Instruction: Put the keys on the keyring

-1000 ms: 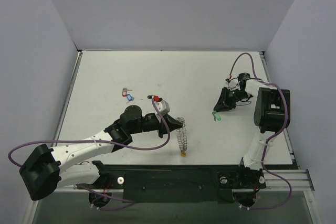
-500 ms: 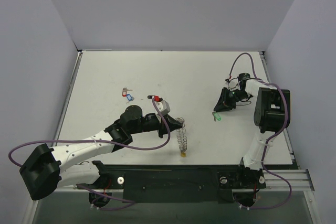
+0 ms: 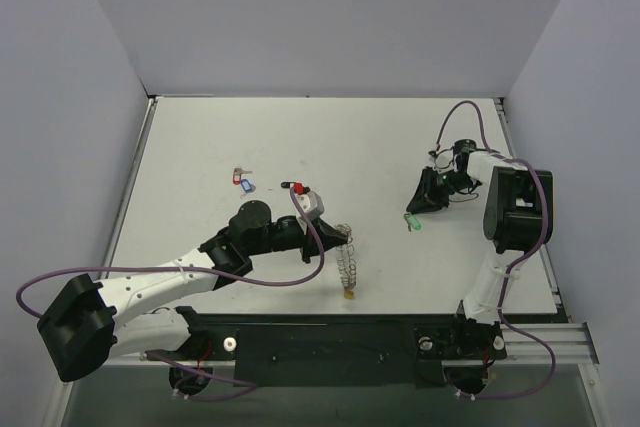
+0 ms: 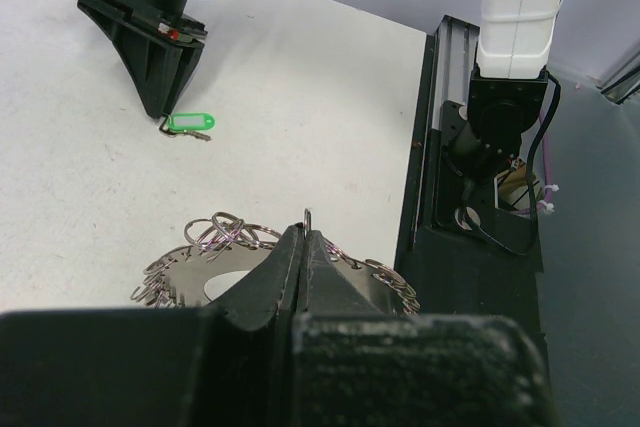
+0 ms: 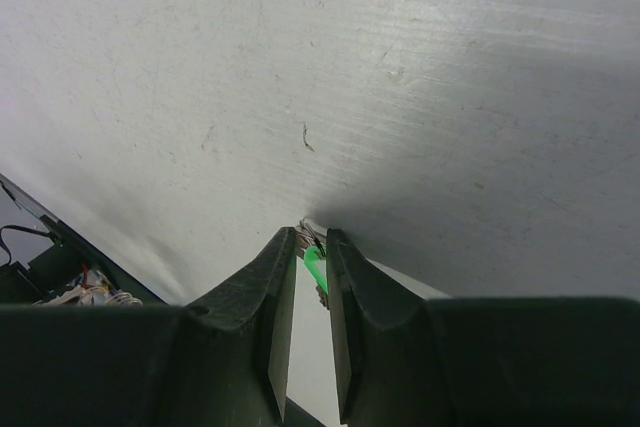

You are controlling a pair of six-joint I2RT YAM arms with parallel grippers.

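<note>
My left gripper [image 3: 341, 245] is shut on the keyring [image 3: 347, 263] and holds it on edge above the table, its yellow tag [image 3: 349, 294] hanging low. In the left wrist view the fingertips [image 4: 305, 234] pinch the ring's rim [image 4: 215, 234], which is fringed with small loops. My right gripper [image 3: 411, 211] points down at the green key [image 3: 414, 222], which lies on the table. In the right wrist view its jaws [image 5: 312, 244] stand narrowly apart around the green tag [image 5: 316, 267]. The green key also shows in the left wrist view [image 4: 189, 124].
More keys lie left of centre: a blue one [image 3: 247, 187] beside a red one [image 3: 238, 178]. The table's near edge has a black rail [image 3: 330, 332], and grey walls stand on three sides.
</note>
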